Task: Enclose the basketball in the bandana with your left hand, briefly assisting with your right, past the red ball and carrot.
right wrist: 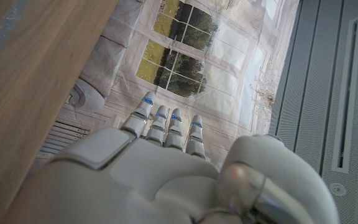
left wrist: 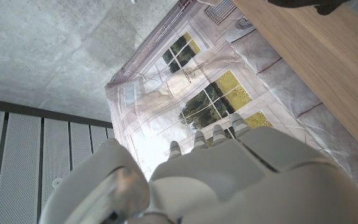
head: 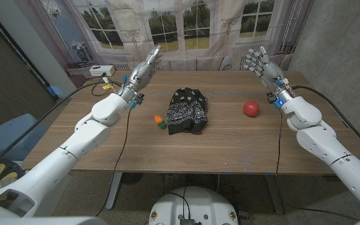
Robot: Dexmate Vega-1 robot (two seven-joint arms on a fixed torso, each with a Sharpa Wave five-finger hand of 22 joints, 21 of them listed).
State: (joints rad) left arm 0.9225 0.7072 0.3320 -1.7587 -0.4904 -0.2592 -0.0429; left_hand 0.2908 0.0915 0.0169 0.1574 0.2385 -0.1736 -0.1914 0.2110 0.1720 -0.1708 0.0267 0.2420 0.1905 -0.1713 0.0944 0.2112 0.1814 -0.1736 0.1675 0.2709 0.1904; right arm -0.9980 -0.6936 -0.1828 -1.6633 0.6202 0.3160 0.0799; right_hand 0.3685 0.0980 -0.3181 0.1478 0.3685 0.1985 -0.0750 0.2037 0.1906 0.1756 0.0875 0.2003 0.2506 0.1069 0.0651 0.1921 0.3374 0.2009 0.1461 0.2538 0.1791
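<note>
A black bandana with white paisley print [head: 187, 111] lies bunched in a mound at the middle of the wooden table [head: 230, 144]; the basketball is hidden. A small carrot [head: 159, 120], orange with a green end, lies just left of the bandana. The red ball [head: 250, 109] sits to its right. My left hand [head: 144, 69] is raised above the table's far left part, fingers straight and apart, holding nothing. My right hand [head: 259, 63] is raised above the far right part, fingers spread, empty. In the wrist views my left hand [left wrist: 229, 168] and right hand [right wrist: 160, 168] show from behind against the backdrop.
A white box with cables [head: 97, 70] sits on the table's far left corner. A printed window backdrop [head: 186, 25] hangs behind the table. A blue chair [head: 5, 137] stands to the left.
</note>
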